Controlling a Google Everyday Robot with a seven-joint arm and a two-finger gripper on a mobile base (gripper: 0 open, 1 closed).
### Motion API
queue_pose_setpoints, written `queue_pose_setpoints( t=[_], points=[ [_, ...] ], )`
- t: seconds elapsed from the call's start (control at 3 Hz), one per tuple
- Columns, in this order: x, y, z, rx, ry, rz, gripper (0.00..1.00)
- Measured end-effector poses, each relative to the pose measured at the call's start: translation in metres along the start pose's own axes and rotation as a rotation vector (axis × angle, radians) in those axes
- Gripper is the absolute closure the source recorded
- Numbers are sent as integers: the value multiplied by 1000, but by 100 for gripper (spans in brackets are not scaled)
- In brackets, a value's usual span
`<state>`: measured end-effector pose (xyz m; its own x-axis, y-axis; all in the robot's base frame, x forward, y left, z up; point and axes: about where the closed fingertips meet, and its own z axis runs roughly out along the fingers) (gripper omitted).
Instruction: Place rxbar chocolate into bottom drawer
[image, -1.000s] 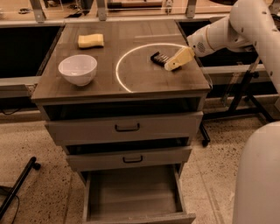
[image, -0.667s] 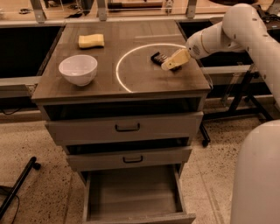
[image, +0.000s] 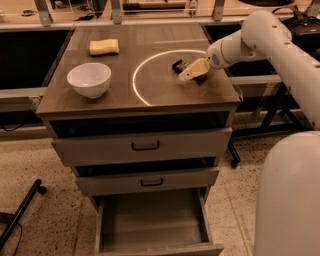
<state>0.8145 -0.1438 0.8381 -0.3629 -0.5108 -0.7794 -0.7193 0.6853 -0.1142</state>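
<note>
The rxbar chocolate (image: 177, 65) is a small dark bar lying on the cabinet top, inside the right part of a pale ring of light. Its left and right ends show; the middle is hidden under my gripper (image: 192, 71). The gripper, with tan tips, reaches in from the right on a white arm and sits low over the bar. Whether it touches the bar I cannot tell. The bottom drawer (image: 150, 246) is pulled out at the foot of the cabinet, a deep plain box with nothing in it.
A white bowl (image: 89, 79) stands at the left of the cabinet top (image: 120, 97). A yellow sponge (image: 104, 46) lies at the back left. Two shallower drawers with black handles (image: 145, 146) are slightly open above the bottom drawer. The robot's white body (image: 287, 200) fills the lower right.
My gripper has moved a little to the left, closer over the dark bar. The bar, bowl, sponge and drawers have not moved.
</note>
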Motion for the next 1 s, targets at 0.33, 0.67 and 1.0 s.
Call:
queue_pose_setpoints(
  t=[0.33,0.67,1.0],
  points=[
    [1,0,9,5,17,13,0],
    [3,3,16,-6,38,25,0],
    [6,6,23,-8,64,28,25]
  ],
)
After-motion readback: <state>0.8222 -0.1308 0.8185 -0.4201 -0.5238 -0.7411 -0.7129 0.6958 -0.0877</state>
